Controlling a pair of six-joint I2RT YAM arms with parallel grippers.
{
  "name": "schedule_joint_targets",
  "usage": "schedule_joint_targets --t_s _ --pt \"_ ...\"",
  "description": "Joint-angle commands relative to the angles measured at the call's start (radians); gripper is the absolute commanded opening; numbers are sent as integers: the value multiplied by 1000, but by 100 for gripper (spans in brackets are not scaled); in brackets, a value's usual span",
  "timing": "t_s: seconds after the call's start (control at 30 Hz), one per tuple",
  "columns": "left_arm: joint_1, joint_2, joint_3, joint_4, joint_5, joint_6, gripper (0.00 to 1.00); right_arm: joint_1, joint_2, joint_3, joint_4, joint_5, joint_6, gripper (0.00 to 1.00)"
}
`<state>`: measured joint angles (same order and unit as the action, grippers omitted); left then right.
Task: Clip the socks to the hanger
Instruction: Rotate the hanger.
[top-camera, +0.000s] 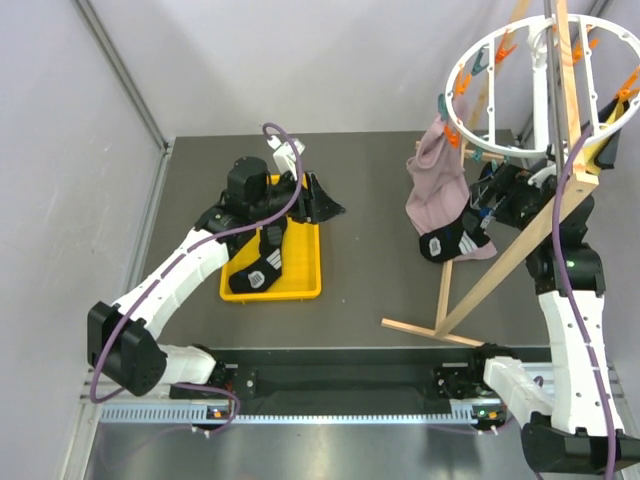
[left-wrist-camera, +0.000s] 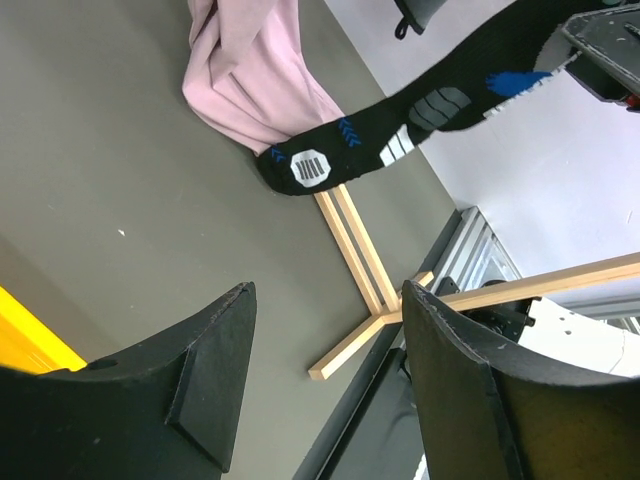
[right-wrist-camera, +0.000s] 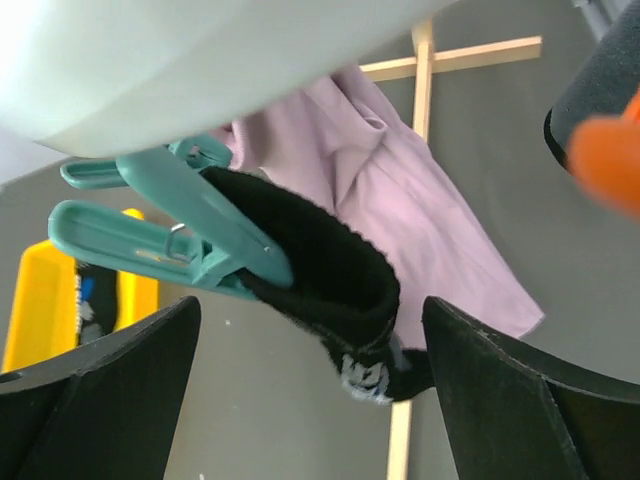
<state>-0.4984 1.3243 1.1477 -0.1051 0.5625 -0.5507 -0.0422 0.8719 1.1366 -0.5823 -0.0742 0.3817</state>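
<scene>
Near the desk's right edge, one sock (right-wrist-camera: 320, 260) hangs from a teal clip (right-wrist-camera: 190, 235) on the hanger (top-camera: 478, 47). Its cuff shows between the wide-spread, empty jaws of the right gripper (right-wrist-camera: 320, 400). The other sock (top-camera: 262, 268) lies in the yellow tray (top-camera: 305, 272) left of centre, and the left gripper (left-wrist-camera: 330, 380) is partly open, holding nothing.

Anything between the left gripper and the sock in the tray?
Nothing visible. The sock lies uncovered in the tray. The left gripper is open and sits over the tray's far right corner, with no other object between them.
</scene>
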Motion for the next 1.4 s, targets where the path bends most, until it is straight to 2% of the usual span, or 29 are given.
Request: schedule_joint_targets --t_s 0.0,0.2,0.3,0.7,0.87,1.1,1.23,1.37 --pt "4 -4 4 73 23 -14 65 -1 29 41 -116 24 -53 92" --pt "4 24 3 137 43 -61 65 1 21 124 -137 -96 -101 100" --pt "4 38 -2 153 60 -78 64 7 24 172 -165 -156 -127 100" --pt "4 46 -6 156 65 -84 64 25 -33 284 -200 -188 -158 100" --pt "4 46 -11 153 73 -81 64 25 -45 316 -243 -93 -121 100" --pt "6 41 -16 143 80 -69 64 25 -90 357 -347 241 -87 100" --pt "6 42 -19 157 97 -64 63 24 -67 410 -413 336 -96 100" --pt "4 52 -23 173 109 -75 61 24 -30 445 -430 361 -78 97"
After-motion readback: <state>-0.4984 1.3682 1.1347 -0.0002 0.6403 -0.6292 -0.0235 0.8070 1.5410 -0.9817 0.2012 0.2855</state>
